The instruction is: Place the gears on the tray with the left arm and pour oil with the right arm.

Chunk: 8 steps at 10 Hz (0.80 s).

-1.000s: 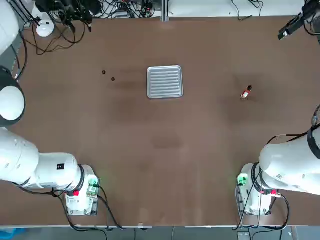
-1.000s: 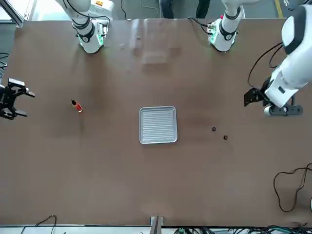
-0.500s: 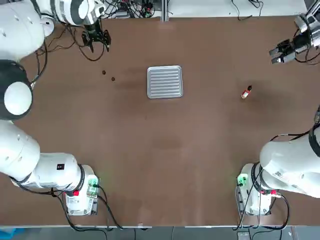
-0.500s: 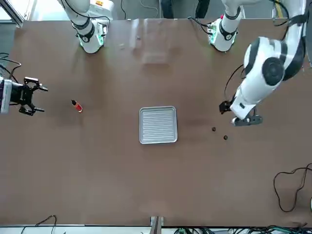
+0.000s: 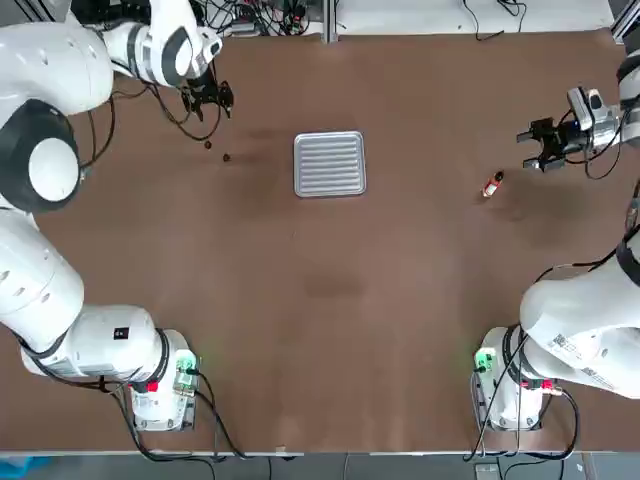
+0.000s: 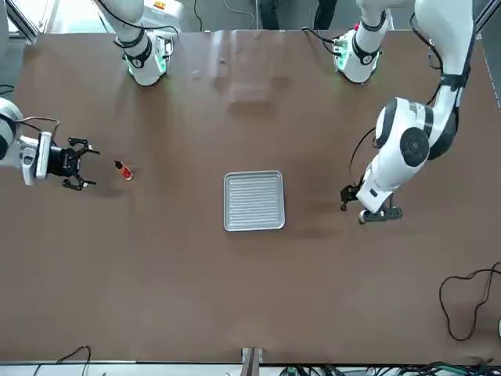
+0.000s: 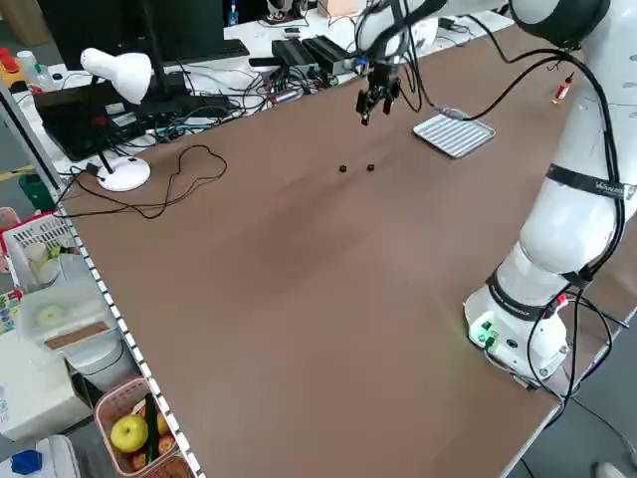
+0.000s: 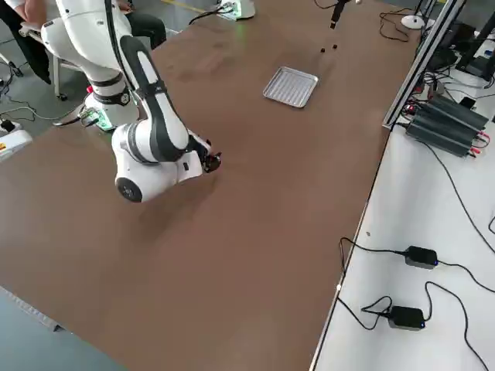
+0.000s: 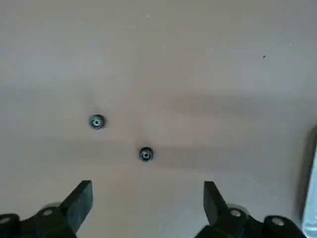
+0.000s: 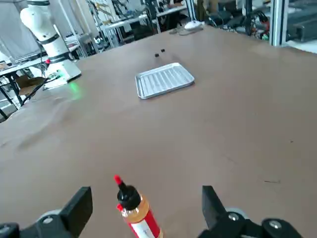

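Hovering my left gripper [image 5: 208, 98] wide open near the gears [image 5: 208, 145], which lie beside the tray [image 5: 330, 163]. My right gripper [image 5: 531, 150], also wide, nears the oil [image 5: 492, 184]. Tiny gears could slip away; the bottle could topple.

Gears [image 5: 217, 151] lie left of the tray [image 5: 330, 163], oil bottle [image 5: 492, 184] right.

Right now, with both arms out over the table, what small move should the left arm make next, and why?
Probably lower the left gripper onto the nearer gear. Its fingers are open and empty above the table, both gears lie loose beside the tray, which holds nothing yet. The right gripper is open too, short of the oil bottle, so nothing blocks the pick.
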Each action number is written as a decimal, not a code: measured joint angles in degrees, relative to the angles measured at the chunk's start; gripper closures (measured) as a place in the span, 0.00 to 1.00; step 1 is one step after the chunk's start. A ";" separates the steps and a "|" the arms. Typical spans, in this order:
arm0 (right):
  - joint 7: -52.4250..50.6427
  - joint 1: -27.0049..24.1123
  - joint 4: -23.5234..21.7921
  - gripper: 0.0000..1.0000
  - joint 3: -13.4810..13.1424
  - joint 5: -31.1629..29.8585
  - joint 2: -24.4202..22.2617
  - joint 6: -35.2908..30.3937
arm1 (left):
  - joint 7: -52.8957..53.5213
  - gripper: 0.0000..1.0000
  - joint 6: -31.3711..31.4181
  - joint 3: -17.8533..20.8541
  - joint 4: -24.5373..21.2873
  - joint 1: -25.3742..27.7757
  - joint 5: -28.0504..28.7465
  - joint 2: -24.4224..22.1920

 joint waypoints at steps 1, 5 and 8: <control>-4.31 -0.84 -0.05 0.03 0.00 0.57 2.75 -1.28 | 0.00 0.01 3.23 -0.04 -2.49 -0.08 0.00 0.39; -16.80 -2.51 0.02 0.04 0.08 2.62 8.84 -3.88 | -0.48 0.02 7.62 -0.07 -6.07 -0.87 1.68 2.56; -17.43 -2.51 0.16 0.04 0.69 5.33 11.02 -5.09 | -3.32 0.04 9.42 0.08 -6.33 -0.73 5.29 6.08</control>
